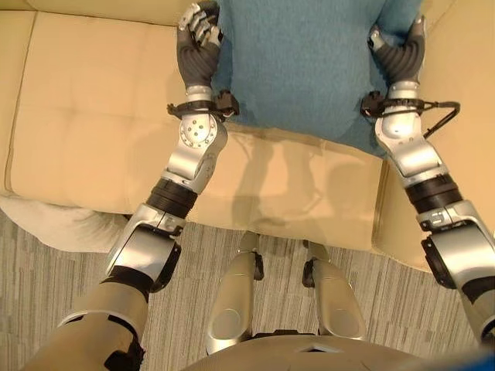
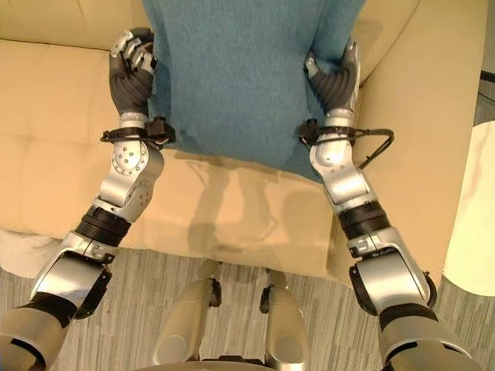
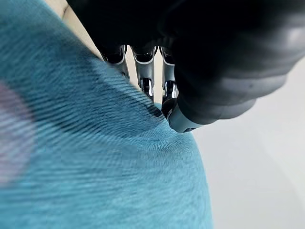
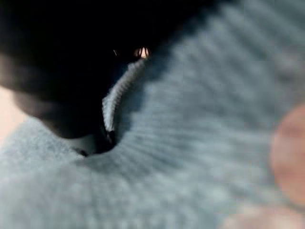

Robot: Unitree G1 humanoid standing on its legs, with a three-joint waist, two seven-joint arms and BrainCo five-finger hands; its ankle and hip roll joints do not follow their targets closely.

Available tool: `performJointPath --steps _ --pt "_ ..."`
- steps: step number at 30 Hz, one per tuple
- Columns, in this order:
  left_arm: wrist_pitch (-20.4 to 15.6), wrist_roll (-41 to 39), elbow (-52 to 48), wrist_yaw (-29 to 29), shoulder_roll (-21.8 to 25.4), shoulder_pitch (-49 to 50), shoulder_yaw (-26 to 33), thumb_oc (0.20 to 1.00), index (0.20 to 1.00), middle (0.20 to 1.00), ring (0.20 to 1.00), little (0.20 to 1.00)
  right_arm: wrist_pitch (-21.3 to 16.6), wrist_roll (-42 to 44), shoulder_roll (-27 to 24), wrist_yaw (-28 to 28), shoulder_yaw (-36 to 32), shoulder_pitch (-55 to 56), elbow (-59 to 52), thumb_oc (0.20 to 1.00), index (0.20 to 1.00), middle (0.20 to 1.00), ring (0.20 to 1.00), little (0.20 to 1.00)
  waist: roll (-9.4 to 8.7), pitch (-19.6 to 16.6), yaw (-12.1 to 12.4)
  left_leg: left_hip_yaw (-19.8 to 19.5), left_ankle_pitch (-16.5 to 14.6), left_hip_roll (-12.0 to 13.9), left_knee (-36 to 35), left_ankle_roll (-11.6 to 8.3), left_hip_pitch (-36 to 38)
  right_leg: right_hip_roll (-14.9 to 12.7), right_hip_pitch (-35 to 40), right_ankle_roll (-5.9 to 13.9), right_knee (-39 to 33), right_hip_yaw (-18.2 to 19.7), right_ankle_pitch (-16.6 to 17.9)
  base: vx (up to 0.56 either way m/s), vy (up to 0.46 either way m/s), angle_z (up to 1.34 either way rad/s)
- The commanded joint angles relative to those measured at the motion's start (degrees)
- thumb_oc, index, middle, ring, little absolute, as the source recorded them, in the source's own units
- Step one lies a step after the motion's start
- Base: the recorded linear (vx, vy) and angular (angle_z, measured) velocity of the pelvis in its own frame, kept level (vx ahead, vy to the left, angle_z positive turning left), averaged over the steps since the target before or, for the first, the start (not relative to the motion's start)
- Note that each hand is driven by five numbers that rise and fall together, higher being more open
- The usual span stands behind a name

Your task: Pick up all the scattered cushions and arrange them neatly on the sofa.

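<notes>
A large teal knitted cushion (image 1: 302, 62) hangs upright between my two hands, above the seat of the cream sofa (image 1: 93, 139). My left hand (image 1: 197, 46) grips the cushion's left edge. In the left wrist view its fingers (image 3: 145, 71) lie behind the fabric (image 3: 95, 167) while the thumb presses into the front. On the cushion's right edge sits my right hand (image 1: 401, 54), thumb up in front and fingers hidden behind. The right wrist view has a fold of the cushion (image 4: 190, 143) pinched under that hand. The cushion's lower edge hangs just over the seat.
The sofa's backrest (image 1: 100, 9) runs along the top and its arm (image 2: 433, 116) stands at the right. A white soft thing (image 1: 54, 224) lies on the grey striped carpet (image 1: 232, 255) at the sofa's left foot. A cream cushion-like shape (image 2: 479, 224) lies on the floor at far right.
</notes>
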Motion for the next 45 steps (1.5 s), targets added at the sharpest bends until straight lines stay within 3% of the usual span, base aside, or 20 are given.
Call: performJointPath --steps 1,4,8,9,10,12,13,24,28,29,32,34,35,37,38,39,45 --pt "-8.98 7.56 -1.13 -1.06 -3.28 -10.41 -5.9 0.2 0.2 0.2 0.2 0.2 -6.03 -5.75 2.48 -1.57 5.01 -6.24 -4.08 0.2 0.2 0.2 0.2 0.2 -3.58 -7.62 0.89 0.84 -7.42 0.61 0.11 -4.49 -0.02 -2.83 -5.99 4.65 0.17 1.49 0.73 0.0 0.0 0.0" --pt "-8.7 8.36 8.38 2.43 -2.78 -20.18 -7.57 0.2 0.2 0.2 0.2 0.2 -5.35 -6.29 1.03 -5.45 7.69 -15.32 3.27 0.2 0.2 0.2 0.2 0.2 -3.58 -7.96 0.69 0.54 -6.56 1.12 0.11 -5.06 -3.53 -2.65 -9.54 4.8 0.17 1.42 1.23 0.01 -0.037 -0.02" --pt "-6.98 5.72 20.66 1.76 -1.72 -29.92 -10.7 0.2 0.2 0.2 0.2 0.2 -4.62 -2.43 -0.11 -6.34 10.98 -23.63 12.75 0.2 0.2 0.2 0.2 0.2 -3.6 -7.84 0.26 -0.05 -5.59 1.58 0.11 -5.45 -7.11 -2.23 -13.05 5.03 0.17 1.62 1.78 0.0 -0.035 0.0" --pt "-6.52 4.9 23.27 0.85 -1.2 -31.89 -11.44 0.523 0.523 0.523 0.523 0.523 -4.57 -0.93 -0.57 -5.85 11.78 -25.3 14.92 0.2 0.2 0.2 0.2 0.2 -3.52 -7.78 0.15 -0.12 -5.38 1.64 0.11 -5.52 -7.86 -2.16 -13.73 5.09 0.17 1.54 1.96 0.0 0.0 0.0" --pt "-5.31 3.42 27.4 -0.74 -0.4 -34.35 -12.67 1.0 1.0 1.0 1.0 1.0 -4.25 2.64 -0.95 -3.57 13.82 -27.14 19.33 0.2 0.2 0.2 0.2 0.2 -3.52 -7.67 0.09 -0.23 -5.15 1.72 0.11 -5.55 -8.68 -1.98 -14.75 5.18 0.17 1.65 2.23 -0.01 -0.014 -0.05" --pt "-3.67 0.53 32.87 -3.98 -0.24 -37.17 -14.66 1.0 1.0 1.0 1.0 1.0 -3.71 6.07 -1.72 -0.65 16.44 -29.33 23.46 0.592 0.592 0.592 0.592 0.592 -3.4 -7.41 -0.04 -0.28 -4.75 1.84 0.11 -5.71 -9.52 -1.85 -15.6 5.3 0.17 1.49 2.57 -0.02 -0.032 -0.08" --pt "-3.49 -0.67 33.83 -5.23 0.37 -37.66 -15.02 1.0 1.0 1.0 1.0 1.0 -3.54 7.02 -1.93 0.32 17.15 -29.88 24.13 1.0 1.0 1.0 1.0 1.0 -3.32 -7.21 -0.07 -0.29 -4.55 1.81 0.11 -5.73 -9.85 -1.75 -15.87 5.34 0.17 1.5 2.65 -0.01 -0.038 -0.06" --pt "-1.62 0.54 34.02 -6.55 1.88 -30.01 -13.11 1.0 1.0 1.0 1.0 1.0 -1.69 6.96 -2.57 3.83 18.63 -24.48 27.09 1.0 1.0 1.0 1.0 1.0 -2.62 -7.46 0.04 -0.59 -4.25 1.55 0.11 -5.8 -10.86 -1.71 -17.25 5.26 0.17 1.39 2.75 0.0 -0.005 -0.02" --pt "-1.45 1.34 32.93 -6.95 6.91 -25.74 -10.94 1.0 1.0 1.0 1.0 1.0 -1.25 6.25 -7.09 4.78 18.0 -21.11 28.14 1.0 1.0 1.0 1.0 1.0 -2.61 -7.48 0.17 -0.71 -4.28 1.44 0.11 -5.84 -10.65 -1.77 -17.05 5.31 0.17 1.18 2.73 -0.01 0.007 0.06" --pt "-1.52 2.03 29.05 -7.09 11.77 -20.28 -8.22 1.0 1.0 1.0 1.0 1.0 -1.63 6.53 -11.56 3.98 13.31 -15.23 24.35 1.0 1.0 1.0 1.0 1.0 -2.63 -7.66 0.16 -0.77 -4.51 1.46 0.11 -5.92 -9.86 -1.89 -16.17 5.36 0.17 0.82 2.54 0.01 0.009 0.11" --pt "-1.63 5.01 19.78 -8.14 18.45 -7.76 -2.91 1.0 1.0 1.0 1.0 1.0 -2.19 3.11 -18.19 3.96 4.45 -1.49 12.83 1.0 1.0 1.0 1.0 1.0 -3.11 -8.59 -0.04 -0.48 -5.48 1.73 0.11 -5.97 -7.01 -2.14 -13.01 5.34 0.17 0.19 1.78 0.04 -0.013 0.14" --pt "-1.55 7.63 11.68 -9.63 20.07 4.45 2.76 1.0 1.0 1.0 1.0 1.0 -2.6 -0.9 -19.93 5.19 -1.93 10.03 4.83 1.0 1.0 1.0 1.0 1.0 -3.7 -9.63 -0.35 -0.21 -6.61 1.96 0.11 -5.87 -3.86 -2.08 -9.63 5.17 0.17 -0.28 0.93 0.06 -0.037 0.09" --pt "-1.54 7.64 11.66 -9.62 20.07 4.47 2.75 1.0 1.0 1.0 1.0 1.0 -2.59 -0.91 -19.93 5.19 -1.95 10.08 4.8 1.0 1.0 1.0 1.0 1.0 -3.71 -9.63 -0.34 -0.21 -6.61 1.96 0.11 -5.87 -3.85 -2.08 -9.62 5.17 0.17 -0.28 0.93 0.06 -0.031 0.14" --pt "-1.31 9.94 1.07 -10.58 16.66 21.42 11.13 1.0 1.0 1.0 1.0 1.0 -2.93 -5.01 -16.11 6.51 -11.67 26.39 -5.18 1.0 1.0 1.0 1.0 1.0 -4.38 -10.77 -0.42 -0.09 -8.06 2.3 0.11 -5.57 0.82 -2.02 -4.4 4.79 0.17 -0.73 -0.59 0.08 -0.039 0.08" --pt "-1.18 10.01 0.78 -10.54 16.65 21.7 11.18 1.0 1.0 1.0 1.0 1.0 -2.81 -5.07 -16.07 6.55 -11.83 26.74 -5.48 1.0 1.0 1.0 1.0 1.0 -4.43 -10.84 -0.45 -0.11 -7.79 2.22 0.11 -5.53 0.73 -2.1 -4.47 4.78 0.17 -0.74 -0.4 0.08 -0.055 0.0" --pt "-1.03 10.45 -3.69 -11.74 13.2 29.52 14.14 1.0 1.0 1.0 1.0 1.0 -3.04 -6.44 -12.79 8.03 -14.45 33.03 -8.61 1.0 1.0 1.0 1.0 1.0 -4.65 -10.96 -0.19 0.05 -8.68 2.58 0.11 -5.44 3.53 -1.92 -1.54 4.61 0.17 -1.14 -1.39 0.06 -0.044 0.02" --pt "1.92 15.87 -6.82 -18.07 7.09 50.84 18.42 1.0 1.0 1.0 1.0 1.0 -3.29 -7.48 -4.25 16.44 -16.42 49.19 -9.96 1.0 1.0 1.0 1.0 1.0 -5.13 -11.89 0.72 0.37 -10.02 2.9 0.11 -4.34 12.56 -1.67 7.74 4.11 0.17 -2.18 -3.79 0.05 -0.029 0.04"
